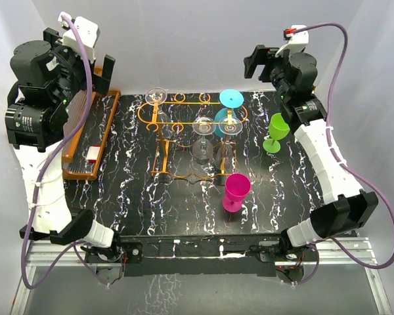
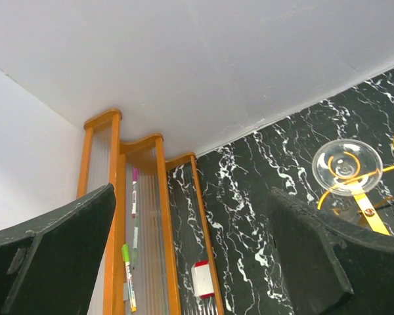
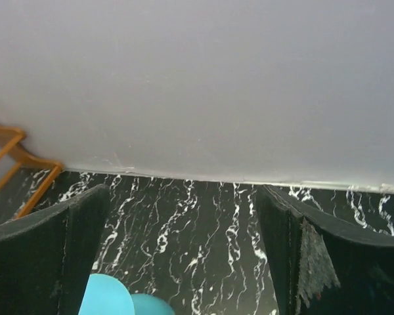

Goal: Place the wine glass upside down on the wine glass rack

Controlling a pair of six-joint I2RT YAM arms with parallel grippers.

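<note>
Pink glass point(image 1: 236, 189): lower centre, upright on the table point(image 1: 131, 190).
Wine glass rack point(image 1: 184, 104): mid-frame, orange wire.
Teal wine glass point(image 1: 230, 98): upper centre — upside down on the rack's right end.
Left gripper point(image 1: 107, 72): upper left, fingers spread wide, empty.
Right gripper point(image 1: 258, 62): upper right — released, holding nothing.

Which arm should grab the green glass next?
Probably the right one. The right tool, open and empty, hangs near the far right corner, close to the green glass standing right of the rack. The left tool is across the table, over the shelf.
</note>
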